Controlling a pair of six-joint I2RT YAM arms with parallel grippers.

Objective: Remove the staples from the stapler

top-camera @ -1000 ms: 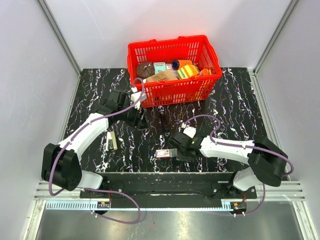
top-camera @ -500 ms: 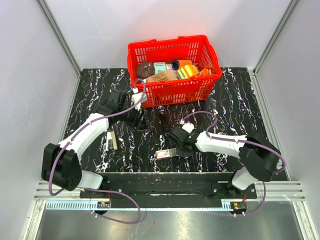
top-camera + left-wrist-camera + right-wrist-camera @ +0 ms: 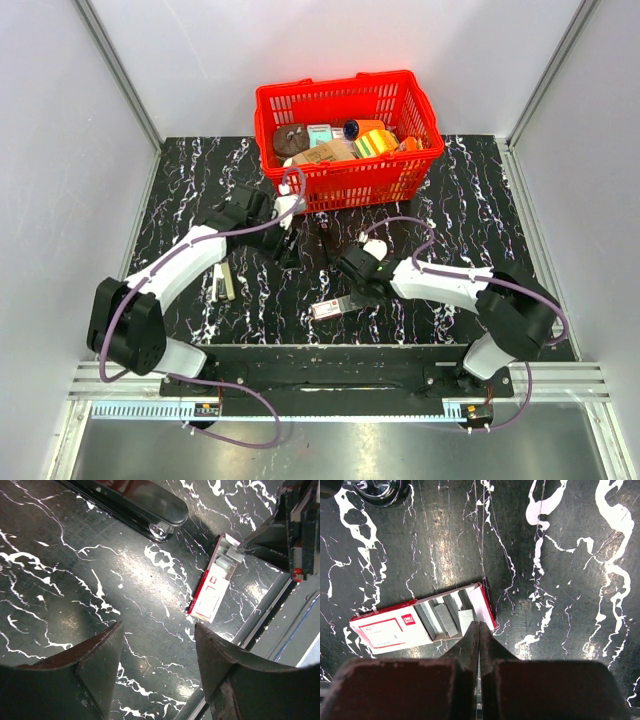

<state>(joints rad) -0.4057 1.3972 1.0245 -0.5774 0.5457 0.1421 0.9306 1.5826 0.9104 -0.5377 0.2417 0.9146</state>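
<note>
Risk noted: on the table [image 3: 480,220], the red basket [image 3: 350,188] just behind it, the stapler [image 3: 135,502] lies ungripped, so the left fingers [image 3: 100,665], spread wide near the stapler, may shove it aside, while the right fingers [image 3: 470,645], pressed together over the staple box [image 3: 395,630] near the stapler, may scatter its staples [image 3: 442,617].

One stapler [image 3: 135,502] lies ahead of the left gripper [image 3: 157,627]. One staple box [image 3: 390,630] with about four staple strips [image 3: 445,617] sits at the tips of the right gripper [image 3: 478,627]. There is one red basket [image 3: 340,90].
</note>
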